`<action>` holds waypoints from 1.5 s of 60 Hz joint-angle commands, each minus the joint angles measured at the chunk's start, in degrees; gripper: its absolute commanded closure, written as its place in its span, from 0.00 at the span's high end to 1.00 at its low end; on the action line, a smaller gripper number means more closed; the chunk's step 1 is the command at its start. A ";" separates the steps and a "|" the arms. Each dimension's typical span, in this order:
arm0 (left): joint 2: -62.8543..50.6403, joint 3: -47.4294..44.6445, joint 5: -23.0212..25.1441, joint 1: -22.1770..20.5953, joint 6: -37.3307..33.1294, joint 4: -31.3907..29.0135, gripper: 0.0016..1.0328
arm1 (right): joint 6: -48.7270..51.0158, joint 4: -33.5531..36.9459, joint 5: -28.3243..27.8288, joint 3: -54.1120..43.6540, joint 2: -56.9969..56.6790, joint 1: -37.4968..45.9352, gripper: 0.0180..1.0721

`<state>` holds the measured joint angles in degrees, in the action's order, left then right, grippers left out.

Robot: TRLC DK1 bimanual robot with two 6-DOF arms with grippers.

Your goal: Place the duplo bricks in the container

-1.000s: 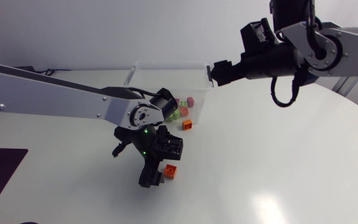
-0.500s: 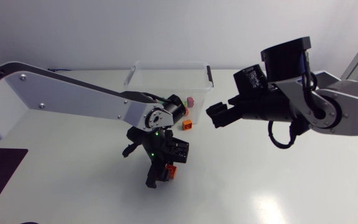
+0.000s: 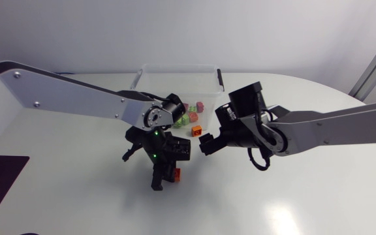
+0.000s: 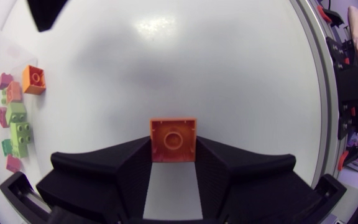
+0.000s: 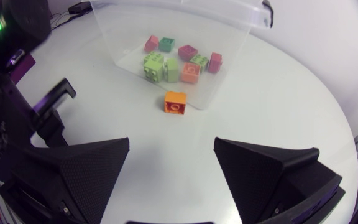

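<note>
Snugly in left hand [image 4: 173, 151]: orange brick [image 4: 173, 139]

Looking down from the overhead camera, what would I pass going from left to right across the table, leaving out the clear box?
left arm's silver link → gripped orange brick → loose orange brick → right gripper → right arm's silver link

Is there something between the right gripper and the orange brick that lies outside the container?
Nothing visible. Only bare table lies between the open right gripper and the orange brick beside the container.
</note>
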<state>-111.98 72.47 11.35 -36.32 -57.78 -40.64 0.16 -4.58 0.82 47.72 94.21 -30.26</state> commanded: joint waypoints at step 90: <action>20.93 10.15 11.67 17.16 15.50 1.18 0.09 | -4.12 8.89 6.30 28.56 31.47 0.82 0.85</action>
<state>-91.88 82.19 22.11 -19.29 -42.39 -39.97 -4.40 4.32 6.59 75.94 122.98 -29.50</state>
